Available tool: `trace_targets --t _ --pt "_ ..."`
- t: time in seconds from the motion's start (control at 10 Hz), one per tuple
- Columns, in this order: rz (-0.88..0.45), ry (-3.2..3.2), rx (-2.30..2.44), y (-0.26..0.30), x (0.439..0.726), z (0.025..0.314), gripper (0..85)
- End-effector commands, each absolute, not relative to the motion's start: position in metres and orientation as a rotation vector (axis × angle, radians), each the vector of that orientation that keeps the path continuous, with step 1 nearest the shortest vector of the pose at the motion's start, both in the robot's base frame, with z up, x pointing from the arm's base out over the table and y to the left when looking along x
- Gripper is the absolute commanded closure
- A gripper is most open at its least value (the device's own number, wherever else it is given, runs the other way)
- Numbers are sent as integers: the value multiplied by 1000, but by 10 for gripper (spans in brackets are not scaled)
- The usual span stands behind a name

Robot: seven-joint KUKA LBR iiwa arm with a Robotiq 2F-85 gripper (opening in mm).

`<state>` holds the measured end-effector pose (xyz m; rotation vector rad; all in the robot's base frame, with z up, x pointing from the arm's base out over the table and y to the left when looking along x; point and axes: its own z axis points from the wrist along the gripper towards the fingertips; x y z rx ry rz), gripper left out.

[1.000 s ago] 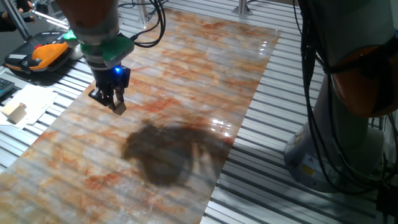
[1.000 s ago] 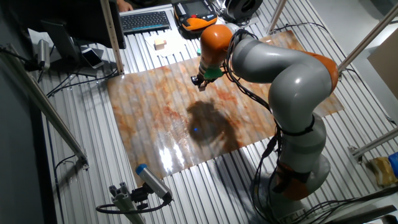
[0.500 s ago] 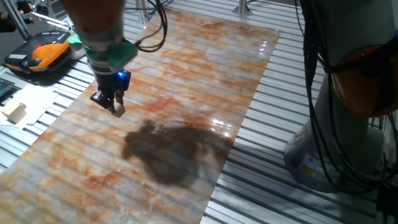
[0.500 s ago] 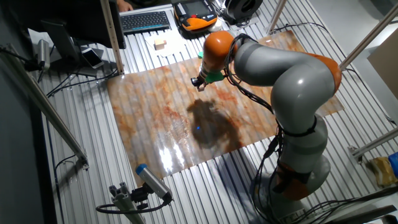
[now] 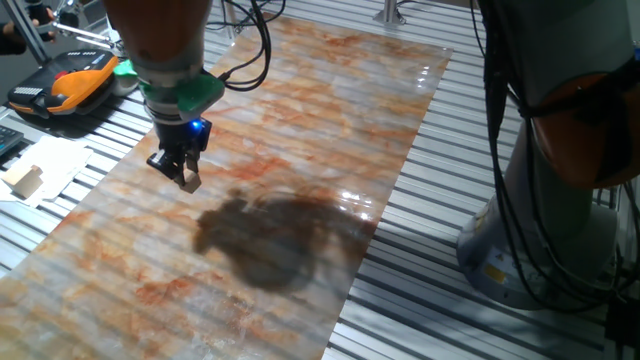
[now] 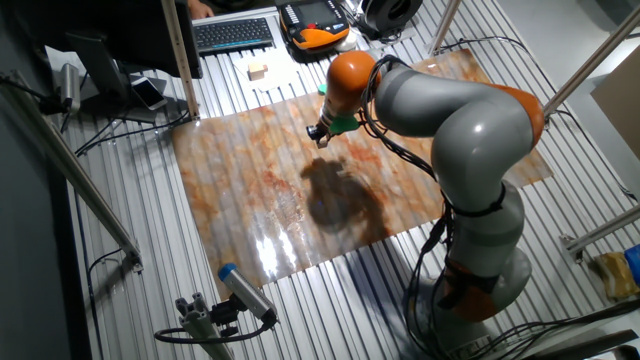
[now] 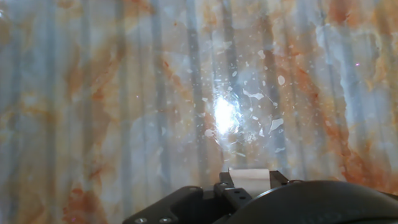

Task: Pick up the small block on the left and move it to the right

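Between fingers, small block, now lower.

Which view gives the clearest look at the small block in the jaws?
The hand view: the small block fills the gap between the jaws, its pale face toward the camera. One fixed view shows only a tan speck at the tip of the gripper. In the other fixed view it is small but plain to see.

Marbled sheet on slatted metal table; keyboard at bk.
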<state>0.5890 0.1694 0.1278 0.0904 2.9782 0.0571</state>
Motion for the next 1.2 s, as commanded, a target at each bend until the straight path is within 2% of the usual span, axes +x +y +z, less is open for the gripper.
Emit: trace_targets --t 0.0,0.7,1.1 --pt "59 2980 90 169 590 125 850" --pt "42 2988 105 168 593 108 850" --pt "94 2962 117 167 596 97 850"
